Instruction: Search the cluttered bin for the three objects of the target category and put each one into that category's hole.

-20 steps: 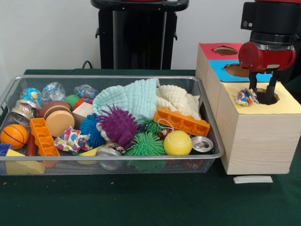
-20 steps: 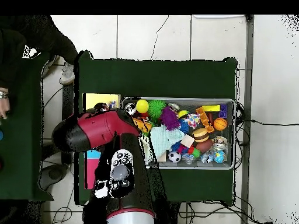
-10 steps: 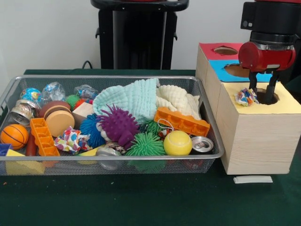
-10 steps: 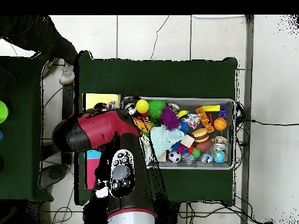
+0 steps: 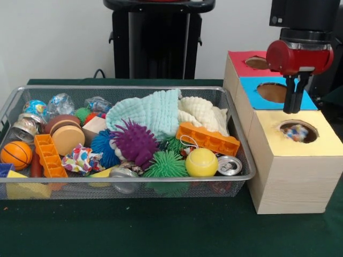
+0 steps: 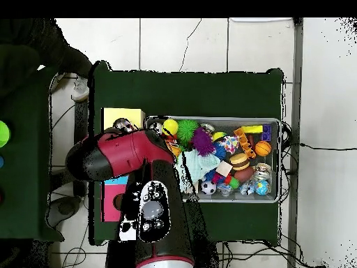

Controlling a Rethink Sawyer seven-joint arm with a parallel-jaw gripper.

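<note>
A silver wire-mesh bin (image 5: 244,170) is set on the green-covered table (image 5: 161,230), toward its left edge in the front view. A three-holed wooden box (image 5: 292,174) is placed just beside the bin, at the right edge. A crumpled multicoloured ball (image 5: 296,132) is dropping through the box's nearest hole. The claw (image 5: 293,107) is held above the box, behind that hole.

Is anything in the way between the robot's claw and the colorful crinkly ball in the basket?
Nothing visible blocks it. The crinkly ball lies on top of the pile in the bin, uncovered. The gripper hangs above the box, off to one side.
</note>
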